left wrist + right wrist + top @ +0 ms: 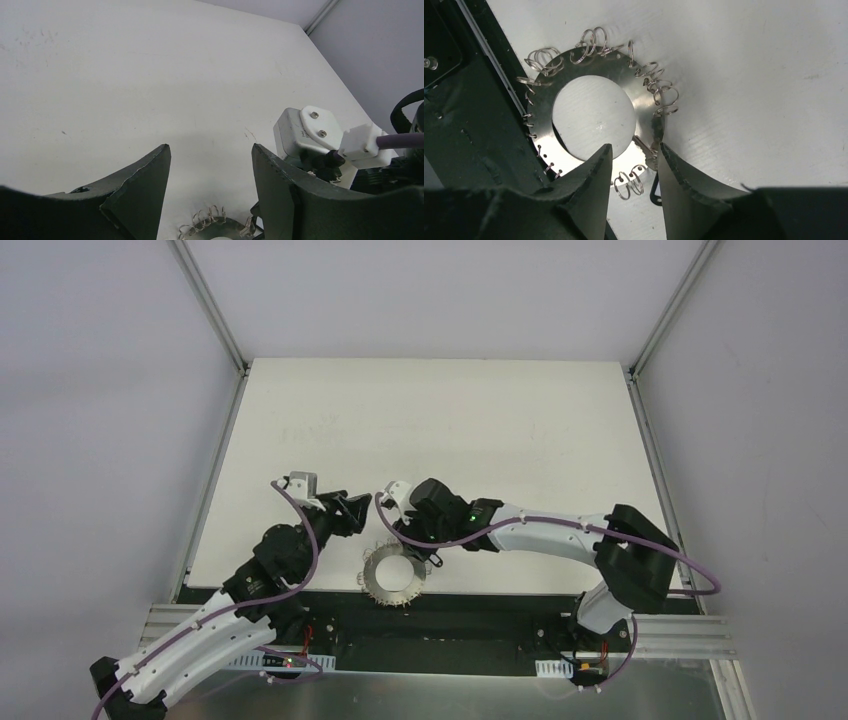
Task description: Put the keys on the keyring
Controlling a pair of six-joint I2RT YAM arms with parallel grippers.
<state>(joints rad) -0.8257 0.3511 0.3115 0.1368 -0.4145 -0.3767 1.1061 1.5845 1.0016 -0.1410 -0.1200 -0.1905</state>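
Observation:
The keyring (376, 581), a silvery disc with a wide hole and thin wire loops round its rim, lies flat at the table's near edge. In the right wrist view the keyring (544, 117) fills the upper left. A small key (644, 148) lies across its lower rim, silver blade on the disc and dark head (655, 193) off it. My right gripper (635, 150) hangs over that rim, open, its right finger (674, 170) beside the key. The left gripper (210, 147) is open and holds nothing, hovering just beyond the keyring (220, 229). From above, the left gripper (360, 514) and the right gripper (405, 543) are close together.
The white table (450, 430) stretches away behind both arms. A black strip (469, 125) borders the table's near edge right beside the ring. The right arm's white wrist camera (306, 131) sits close to the left gripper's right finger.

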